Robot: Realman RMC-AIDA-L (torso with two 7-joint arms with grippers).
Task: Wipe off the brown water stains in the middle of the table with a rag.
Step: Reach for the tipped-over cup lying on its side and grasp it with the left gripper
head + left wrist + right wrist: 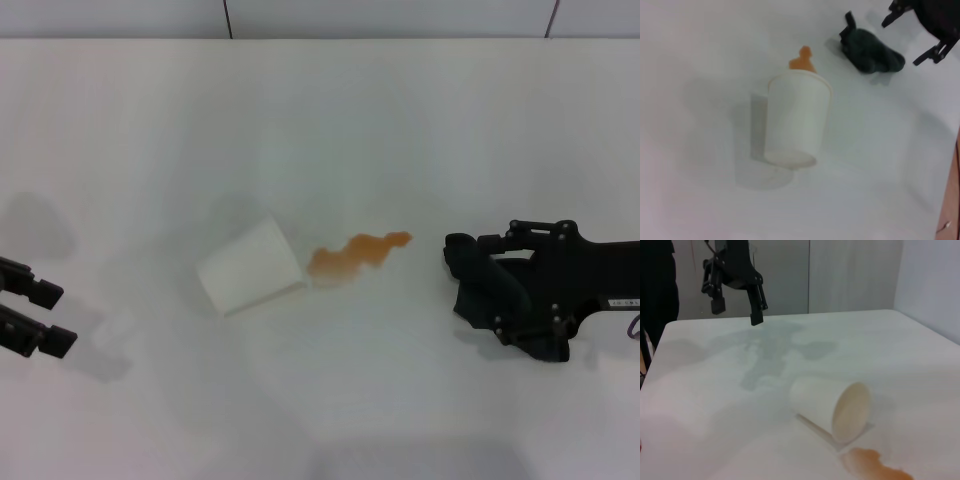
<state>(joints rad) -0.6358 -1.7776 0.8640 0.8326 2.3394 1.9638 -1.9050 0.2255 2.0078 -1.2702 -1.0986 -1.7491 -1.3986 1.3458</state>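
Brown water stains (358,252) lie mid-bench (320,120), touching the mouth of a tipped cup (250,266). Right gripper (462,262) is near the streak's far end, apparently pinching the rag (871,54). Risk: the wipe knocks the cup, spreading liquid. Left gripper (45,315) hangs spread, well apart.
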